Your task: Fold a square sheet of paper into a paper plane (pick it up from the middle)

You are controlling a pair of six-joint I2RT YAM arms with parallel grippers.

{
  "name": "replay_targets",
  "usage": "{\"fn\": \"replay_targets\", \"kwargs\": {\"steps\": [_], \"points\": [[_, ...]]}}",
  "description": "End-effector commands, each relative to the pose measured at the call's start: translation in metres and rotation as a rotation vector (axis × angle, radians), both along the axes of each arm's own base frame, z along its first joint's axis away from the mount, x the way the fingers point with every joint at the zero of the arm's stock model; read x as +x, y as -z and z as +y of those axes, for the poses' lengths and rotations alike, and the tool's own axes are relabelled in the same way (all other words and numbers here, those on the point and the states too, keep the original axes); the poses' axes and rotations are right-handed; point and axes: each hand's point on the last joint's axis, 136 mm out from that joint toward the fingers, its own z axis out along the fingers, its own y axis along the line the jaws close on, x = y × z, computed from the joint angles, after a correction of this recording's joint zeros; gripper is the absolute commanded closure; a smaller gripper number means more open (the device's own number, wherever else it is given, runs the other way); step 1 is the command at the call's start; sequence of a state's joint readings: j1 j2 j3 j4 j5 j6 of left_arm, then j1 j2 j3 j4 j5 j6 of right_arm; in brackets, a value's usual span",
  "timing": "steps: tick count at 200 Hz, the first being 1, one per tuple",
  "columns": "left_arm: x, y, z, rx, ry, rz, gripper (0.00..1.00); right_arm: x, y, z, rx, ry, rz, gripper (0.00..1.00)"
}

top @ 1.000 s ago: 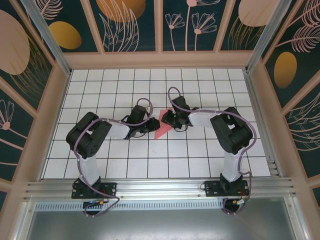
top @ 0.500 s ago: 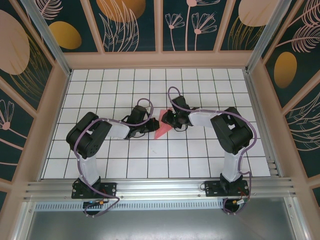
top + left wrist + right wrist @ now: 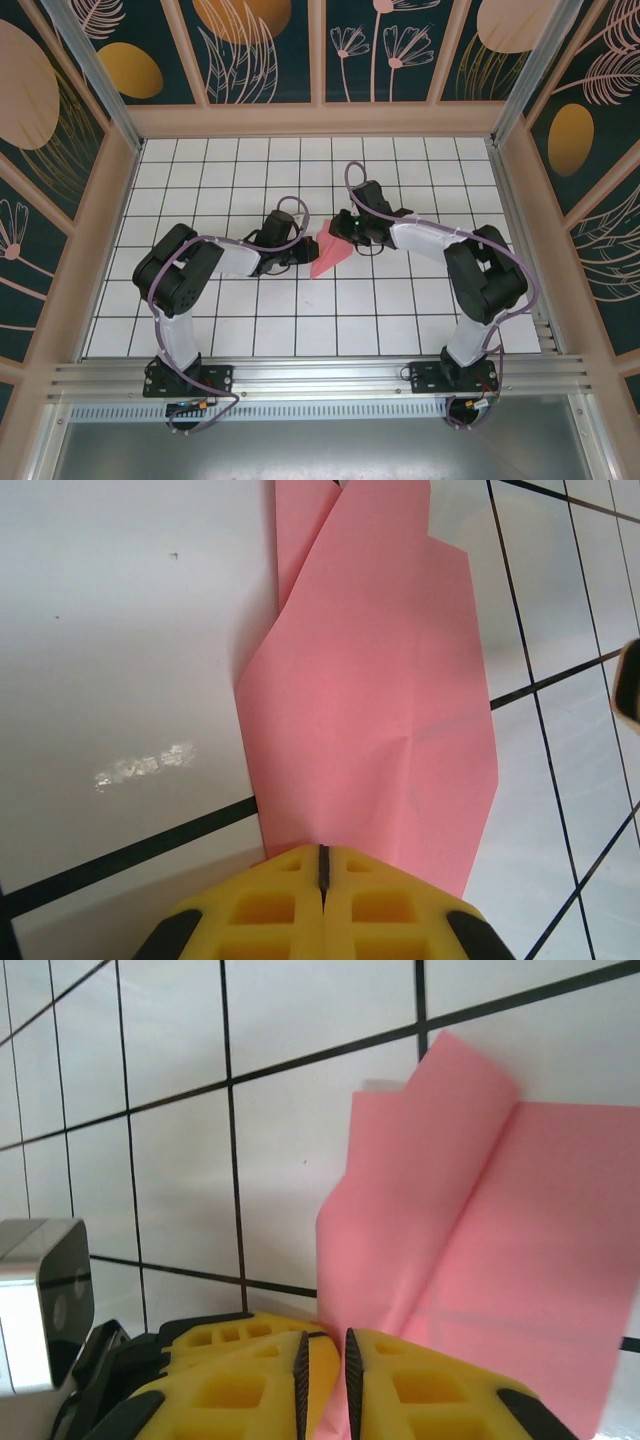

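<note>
The left gripper (image 3: 322, 858) has its yellow fingers pressed tight together on the near edge of the paper plane (image 3: 370, 710). From its wrist camera the salmon-pink paper fans away from the fingertips in overlapping folded layers over the white grid table (image 3: 120, 680).

The right gripper (image 3: 323, 1350) is closing on the opposite side. Its wrist view shows a thin slit between the pads, the pink paper (image 3: 470, 1220) running down into it, and a raised crease running across the paper.

From above, the left grip cannot be made out. There the left gripper (image 3: 298, 252) and right gripper (image 3: 343, 233) sit on either side of the narrow pointed shape (image 3: 328, 256) at the middle of the table (image 3: 400, 310), tip toward the arm bases.

Compared with a second ago, the right arm's elbow has swung outward to the right and its wrist sits farther up the table. The left arm has kept its place.
</note>
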State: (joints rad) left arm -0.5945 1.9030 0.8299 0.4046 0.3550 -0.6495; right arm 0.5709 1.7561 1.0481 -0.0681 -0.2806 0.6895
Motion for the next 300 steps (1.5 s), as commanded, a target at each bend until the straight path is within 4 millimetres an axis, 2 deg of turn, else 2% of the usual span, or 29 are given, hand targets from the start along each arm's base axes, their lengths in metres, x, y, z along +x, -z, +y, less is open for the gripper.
{"fn": "replay_targets", "kwargs": {"steps": [1,63,113,163,230,266,300], "points": [[-0.021,0.056,0.034,0.197,-0.018,0.120,0.95,-0.010,0.010,0.018,0.040,-0.097,0.017,0.83],[-0.019,0.050,0.027,0.172,0.003,0.113,0.93,-0.009,0.036,0.023,0.020,-0.112,0.066,0.88],[-0.016,0.044,0.020,0.151,0.033,0.097,0.92,-0.007,0.034,0.026,0.035,-0.119,0.055,0.88],[-0.012,0.036,0.016,0.141,0.044,0.078,0.90,-0.006,0.049,0.023,0.000,-0.102,0.083,0.88],[-0.002,0.008,0.011,0.093,0.016,0.025,0.84,-0.006,0.054,0.013,-0.042,-0.062,0.090,0.88],[0.003,-0.015,0.011,0.041,-0.027,-0.018,0.76,-0.007,0.052,0.009,-0.045,-0.046,0.085,0.88],[0.000,-0.022,0.015,0.013,-0.062,-0.021,0.69,-0.007,0.045,0.010,-0.030,-0.045,0.066,0.88]]}}
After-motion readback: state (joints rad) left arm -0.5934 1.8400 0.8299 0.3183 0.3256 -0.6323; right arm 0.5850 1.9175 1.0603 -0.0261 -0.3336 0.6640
